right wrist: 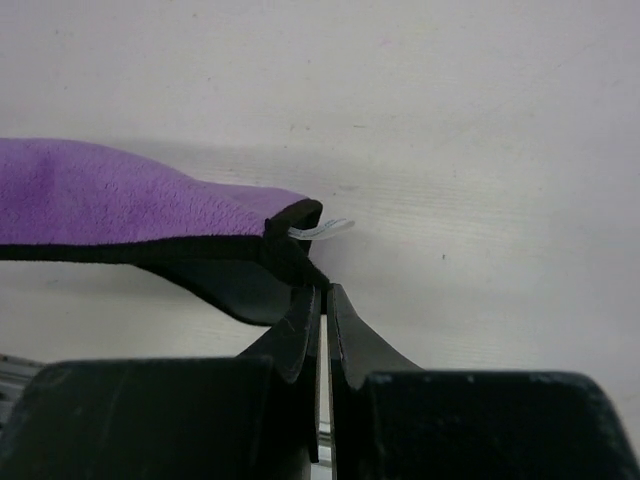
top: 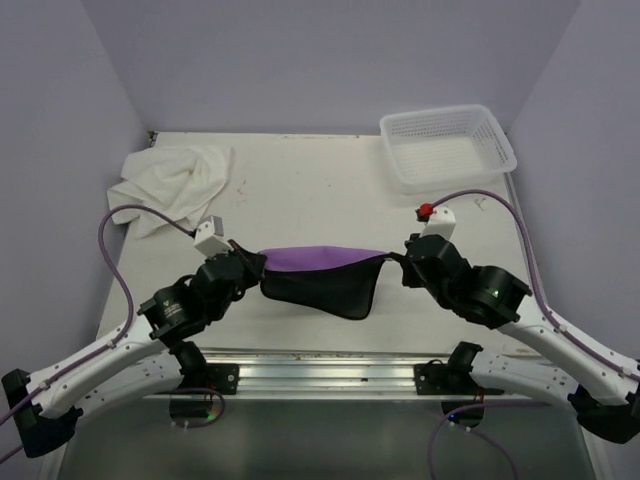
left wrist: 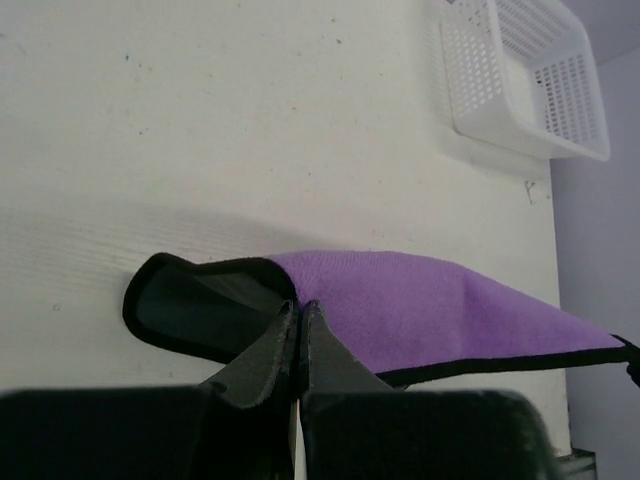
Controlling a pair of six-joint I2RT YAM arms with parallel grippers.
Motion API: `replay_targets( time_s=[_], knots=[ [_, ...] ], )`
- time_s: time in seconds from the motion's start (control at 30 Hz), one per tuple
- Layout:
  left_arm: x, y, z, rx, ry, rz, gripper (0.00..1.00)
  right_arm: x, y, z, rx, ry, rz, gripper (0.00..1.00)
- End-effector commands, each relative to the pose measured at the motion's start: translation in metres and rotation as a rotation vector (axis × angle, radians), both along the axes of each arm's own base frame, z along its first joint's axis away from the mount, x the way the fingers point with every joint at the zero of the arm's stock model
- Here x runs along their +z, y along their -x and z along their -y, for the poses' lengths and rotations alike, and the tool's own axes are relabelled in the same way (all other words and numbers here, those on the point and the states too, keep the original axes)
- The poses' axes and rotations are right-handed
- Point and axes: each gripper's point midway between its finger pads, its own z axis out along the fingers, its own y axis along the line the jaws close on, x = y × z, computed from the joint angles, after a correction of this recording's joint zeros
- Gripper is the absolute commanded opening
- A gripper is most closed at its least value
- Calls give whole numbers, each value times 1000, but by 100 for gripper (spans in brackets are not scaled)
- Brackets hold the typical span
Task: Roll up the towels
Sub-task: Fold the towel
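Pale table (top: 320,190) inside lilac walls. Large white towel (top: 175,185) lies crumpled at 10 o'clock, well apart from the arms. White perforated basket (top: 447,147) sits at 1 o'clock by the far right corner. Small purple towel (top: 325,262) with dark edging is at 6 o'clock, strung between the arms, its middle sagging. Left gripper (left wrist: 298,305) is pinched tight on its left corner, right gripper (right wrist: 322,290) is pinched tight on its right corner beside a small white tag (right wrist: 325,230).

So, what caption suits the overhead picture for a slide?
Left pincer and right pincer hold a purple towel stretched between them; white towel crumpled far left, basket far right.
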Motion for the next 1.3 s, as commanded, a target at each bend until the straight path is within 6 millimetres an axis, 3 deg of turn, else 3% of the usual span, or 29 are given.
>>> replay_targets(
  time_s=[0.0, 0.07, 0.33, 0.37, 0.5, 0.7, 0.93, 1.07, 1.27],
  knots=[
    [16, -27, 12, 19, -31, 103, 0, 11, -25, 6, -94, 25, 118, 0],
    [13, -38, 18, -4, -35, 99, 0, 11, -33, 1, -98, 40, 144, 0],
    [-16, -92, 31, -45, -73, 71, 0, -23, -62, -6, -109, 180, 122, 0],
    [-12, -100, 32, -66, -42, 86, 0, -29, -68, -6, -117, 187, 113, 0],
    [-28, -126, 29, -97, -24, 67, 0, -48, -77, -5, -105, 184, 61, 0],
    [-45, -145, 33, -177, 21, 19, 0, -66, -78, -7, -63, 190, 20, 0],
    [-63, -136, 37, -269, 116, -38, 0, -94, -63, -20, 22, 139, -56, 0],
    [-71, -123, 26, -240, 131, -58, 0, -108, -53, -22, 48, 125, -99, 0],
    [-99, -98, 14, -219, 138, -133, 0, -116, -38, -19, 63, 101, -133, 0]
  ],
)
